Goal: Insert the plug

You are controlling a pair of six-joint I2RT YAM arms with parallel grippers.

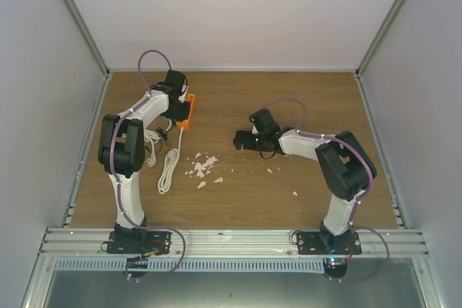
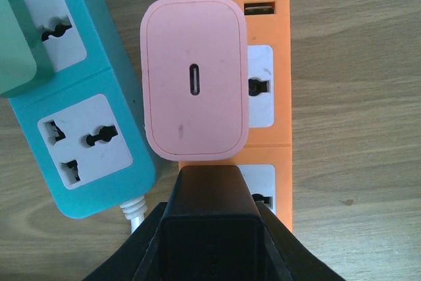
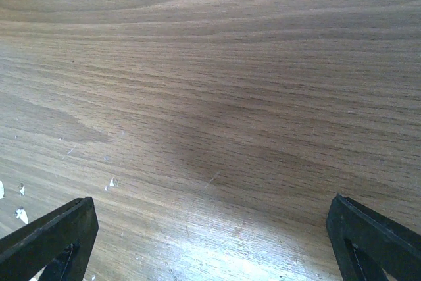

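An orange power strip lies on the wooden table, seen at the back left in the top view. A pink charger sits on its middle socket. My left gripper is shut on a black plug and holds it over the strip's nearest socket, just below the pink charger. In the top view the left gripper hangs over the strip. My right gripper is open and empty over bare wood, at mid-table in the top view.
A teal power strip lies left of the orange one, with a green plug in it. A white cable trails toward me. White scraps lie mid-table. Enclosure walls stand at the back, left and right.
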